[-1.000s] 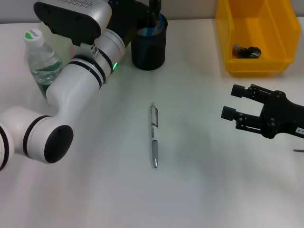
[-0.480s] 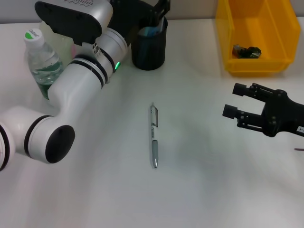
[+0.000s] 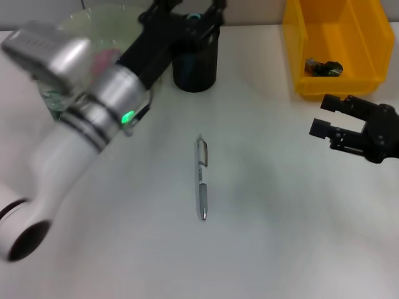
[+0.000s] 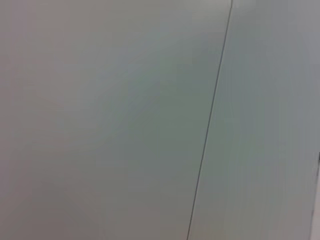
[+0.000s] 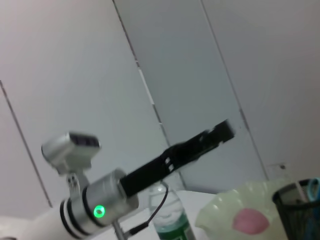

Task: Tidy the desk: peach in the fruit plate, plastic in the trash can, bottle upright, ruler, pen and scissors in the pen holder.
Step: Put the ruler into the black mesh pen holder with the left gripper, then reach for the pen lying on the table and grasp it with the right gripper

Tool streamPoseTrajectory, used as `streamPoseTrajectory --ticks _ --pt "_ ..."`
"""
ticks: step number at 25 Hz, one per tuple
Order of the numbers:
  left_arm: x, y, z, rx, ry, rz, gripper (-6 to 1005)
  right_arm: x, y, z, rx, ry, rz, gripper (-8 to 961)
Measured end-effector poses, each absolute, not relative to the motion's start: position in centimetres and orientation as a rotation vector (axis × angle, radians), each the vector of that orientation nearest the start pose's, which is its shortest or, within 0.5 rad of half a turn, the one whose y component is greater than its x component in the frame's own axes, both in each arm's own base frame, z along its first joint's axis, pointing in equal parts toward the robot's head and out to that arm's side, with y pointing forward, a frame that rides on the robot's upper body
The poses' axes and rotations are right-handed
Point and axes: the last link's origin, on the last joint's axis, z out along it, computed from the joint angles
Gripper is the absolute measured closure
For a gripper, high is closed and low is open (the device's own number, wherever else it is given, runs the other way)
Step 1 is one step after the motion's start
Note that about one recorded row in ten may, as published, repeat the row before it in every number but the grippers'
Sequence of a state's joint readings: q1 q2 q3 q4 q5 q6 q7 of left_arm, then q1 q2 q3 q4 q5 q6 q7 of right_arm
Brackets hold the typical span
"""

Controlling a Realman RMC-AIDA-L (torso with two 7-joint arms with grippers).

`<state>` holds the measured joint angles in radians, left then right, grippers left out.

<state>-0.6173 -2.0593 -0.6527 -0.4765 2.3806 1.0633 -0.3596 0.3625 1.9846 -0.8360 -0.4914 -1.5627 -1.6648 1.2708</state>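
A silver pen lies on the white table, at its middle. The black mesh pen holder stands at the back with a blue-handled thing in it. My left gripper is open and empty, high above the holder's rim. My right gripper is open and empty, hovering at the right, in front of the yellow bin. A pink peach lies in the pale fruit plate. The right wrist view shows the peach, the upright bottle and the left arm's gripper.
A dark crumpled piece lies in the yellow bin at the back right. My left arm reaches across the left half of the table and hides most of the bottle. The left wrist view shows only a grey wall.
My left arm has swung up and tilted above the pen holder, its fingers spread. My right gripper has drifted to the right and slightly back. The pen has not moved.
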Motion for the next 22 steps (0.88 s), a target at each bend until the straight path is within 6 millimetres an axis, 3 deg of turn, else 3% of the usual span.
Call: streamPoseTrajectory --ticks 3,4,8,9,22 --pt "-18.9 35.6 -7.0 -1.985 -0.552 -1.211 211 28.8 29.1 3.5 -2.538 0.689 1.089 178" --pt "-20.6 34.3 -6.1 -1.992 -0.564 -1.243 211 28.6 29.3 3.7 -2.551 0.688 1.082 178" --pt "-21.3 33.8 -5.7 -2.002 -0.564 -1.249 211 28.2 29.7 3.8 -2.597 0.685 1.039 178" --pt "-22.5 32.7 -4.6 -2.107 -0.537 -1.261 211 28.2 29.8 3.7 -2.611 0.685 1.021 178" --pt "-24.4 33.0 -2.1 -2.228 -0.563 -1.273 212 28.8 29.2 3.0 -2.693 0.705 0.919 179"
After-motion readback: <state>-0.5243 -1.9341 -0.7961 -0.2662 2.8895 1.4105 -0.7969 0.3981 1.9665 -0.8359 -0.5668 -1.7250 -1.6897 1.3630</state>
